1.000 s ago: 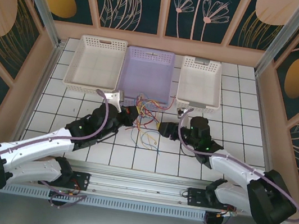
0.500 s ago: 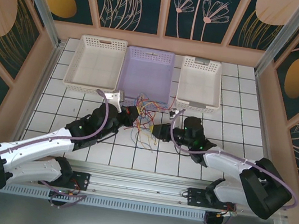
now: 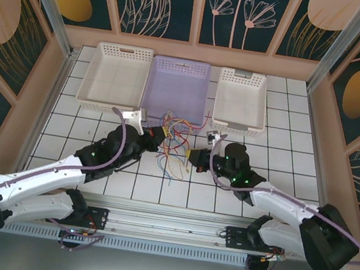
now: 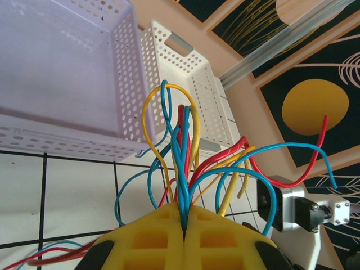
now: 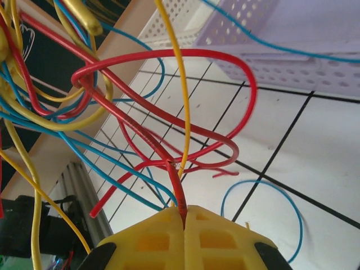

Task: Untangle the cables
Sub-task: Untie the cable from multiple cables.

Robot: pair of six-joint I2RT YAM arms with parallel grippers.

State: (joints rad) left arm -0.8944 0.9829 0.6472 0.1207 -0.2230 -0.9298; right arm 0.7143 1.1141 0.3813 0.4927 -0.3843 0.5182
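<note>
The gap between the left tool (image 3: 159, 135) and the right tool (image 3: 195, 158) is crossed by thin red, blue and yellow cables (image 3: 176, 142). The far side is walled off by 3 perforated plastic baskets: white (image 3: 114, 76), lilac (image 3: 177, 87), white (image 3: 241, 97). Bare white-tiled tabletop (image 3: 290, 173) is left open at both outer sides.

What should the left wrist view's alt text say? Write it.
The left gripper is shut on a bundle of blue, red and yellow cables fanning upward, with a lilac basket and a white basket behind on the tiled table.

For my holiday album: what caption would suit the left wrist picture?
Yellow fingers pinched shut on a bunch of red, blue and yellow cables before a lilac basket.
</note>
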